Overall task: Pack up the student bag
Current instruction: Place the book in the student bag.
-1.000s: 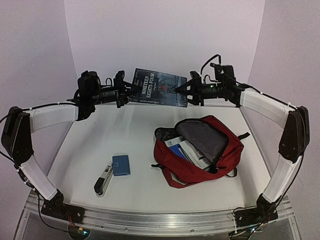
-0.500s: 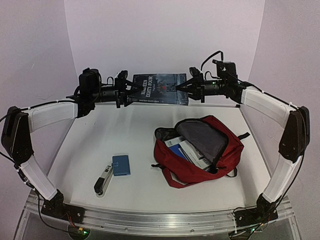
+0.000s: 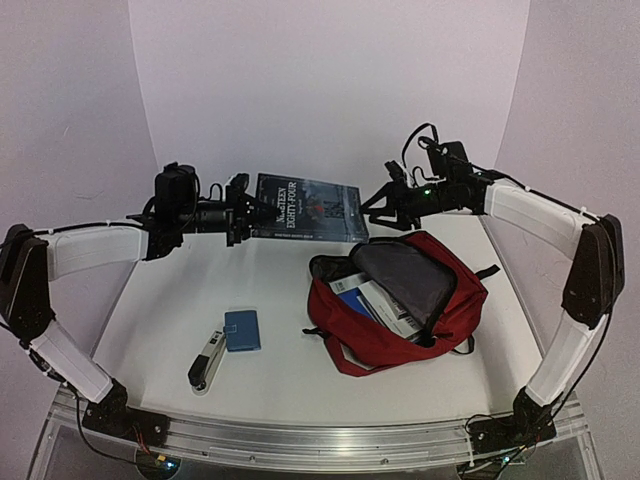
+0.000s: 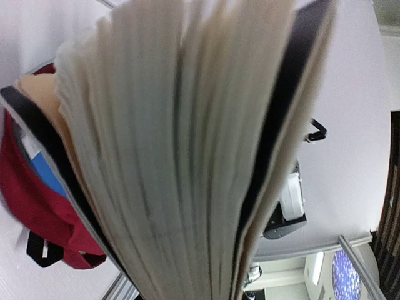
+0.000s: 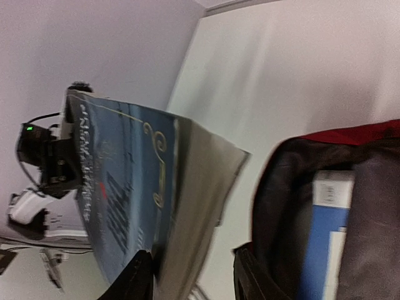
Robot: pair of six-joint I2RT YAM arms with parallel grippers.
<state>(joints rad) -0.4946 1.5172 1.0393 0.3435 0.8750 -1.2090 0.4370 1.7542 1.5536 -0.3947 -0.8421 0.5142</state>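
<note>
1. White worktop [image 3: 200,285] seen from above: the open red bag [image 3: 440,300] lies right of centre, and the left fingers [image 3: 244,208] pinch the edge of a book [image 3: 305,205], held up behind it.
2. Left wrist: basically all book pages.
3. Right wrist: right fingers [image 5: 134,279] are spread and grip nothing, with the book beside one.

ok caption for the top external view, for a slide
Paperback held by the left gripper behind the open student bag, right gripper open at its other end
</note>
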